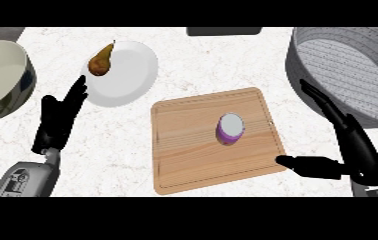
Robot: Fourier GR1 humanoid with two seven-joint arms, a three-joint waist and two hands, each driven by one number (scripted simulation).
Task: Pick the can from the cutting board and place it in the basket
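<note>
White speckled bench (221,64): purple can (230,128) upright on wooden cutting board (184,154); right hand (347,149) spread open beside it, near grey basket (295,59); left hand (59,119) open, empty.

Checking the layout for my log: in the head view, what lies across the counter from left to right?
Bowl → left hand → pear on the plate → cutting board → can → right hand → basket.

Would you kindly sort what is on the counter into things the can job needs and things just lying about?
Needed for the job:
can, upright on the cutting board
basket, at the right
right hand, open beside the board

Just lying about:
white plate with a pear
bowl at the left edge
left hand, open, resting
</note>
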